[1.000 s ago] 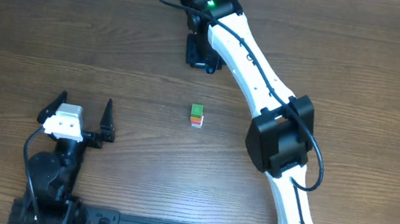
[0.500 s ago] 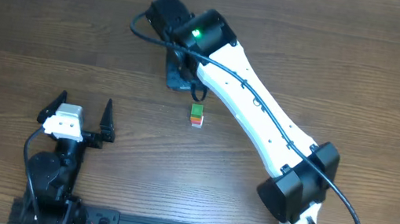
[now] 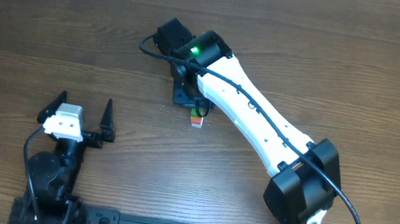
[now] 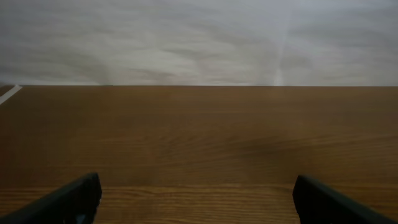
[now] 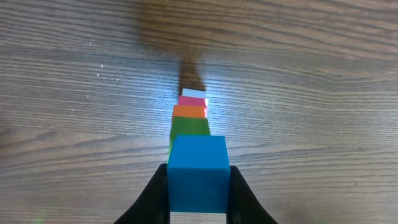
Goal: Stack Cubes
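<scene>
**Status: blue cube [image 5: 198, 171] clamped above the stack [image 5: 190, 121]**

In the right wrist view you are seeing the right gripper [image 5: 198, 190] clenching the blue cube between its two fingers [image 5: 154, 196], one pressing on each side face. The cube is sitting square in the grip. Its top face is pointing at the wrist camera and its edges are lining up with the stack beneath.

The stack is standing on the table [image 3: 366, 65] near the middle of the work surface. Its long axis is running vertically, up from the wood toward the gripper. From the top down it is showing:

- a green cube [image 5: 189, 132]
- an orange cube [image 5: 189, 111]
- a pink cube [image 5: 193, 101]
- a white cube [image 5: 194, 93]

The blue cube is overlapping the green one, and you cannot tell whether the two are touching.

In the top view the right gripper is covering part of the green cube, with the rest of the stack peeking out at its lower edge. For the colour order you are relying on the right wrist view.

The top view is also giving you the left gripper [image 3: 82, 114]. It is sitting well apart from the stack, close to its own base at the table's left. Its fingers [image 4: 68, 199] are spread wide and holding nothing, and the left wrist view is showing them apart over the wood.
</scene>
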Controlling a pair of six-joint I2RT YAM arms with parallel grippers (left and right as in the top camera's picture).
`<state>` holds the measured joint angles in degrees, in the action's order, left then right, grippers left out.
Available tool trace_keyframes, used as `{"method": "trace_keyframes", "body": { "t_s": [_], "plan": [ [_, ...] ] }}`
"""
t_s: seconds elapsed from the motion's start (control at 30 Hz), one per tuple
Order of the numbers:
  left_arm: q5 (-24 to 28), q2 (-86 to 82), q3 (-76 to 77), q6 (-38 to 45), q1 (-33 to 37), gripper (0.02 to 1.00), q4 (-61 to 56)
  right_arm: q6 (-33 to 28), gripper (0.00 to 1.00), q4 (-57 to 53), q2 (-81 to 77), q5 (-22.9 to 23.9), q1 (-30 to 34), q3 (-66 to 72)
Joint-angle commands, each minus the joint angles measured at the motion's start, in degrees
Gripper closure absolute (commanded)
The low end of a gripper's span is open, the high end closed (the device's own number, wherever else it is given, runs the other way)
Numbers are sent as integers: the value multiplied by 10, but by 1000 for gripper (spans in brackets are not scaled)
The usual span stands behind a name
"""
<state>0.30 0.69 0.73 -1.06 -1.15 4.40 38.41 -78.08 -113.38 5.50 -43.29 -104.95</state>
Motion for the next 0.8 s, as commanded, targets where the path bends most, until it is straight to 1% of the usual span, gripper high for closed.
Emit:
{"method": "trace_keyframes", "body": {
  "t_s": [0.03,0.37,0.8],
  "plan": [
    [8,-3,-4,9,3,18,-1,19,989,2,22,-12,-5,4],
    [8,-3,-4,9,3,20,-1,33,989,15,22,-38,-6,13],
    [8,-3,-4,9,3,18,-1,38,987,25,29,-42,1,25]
  ]
}}
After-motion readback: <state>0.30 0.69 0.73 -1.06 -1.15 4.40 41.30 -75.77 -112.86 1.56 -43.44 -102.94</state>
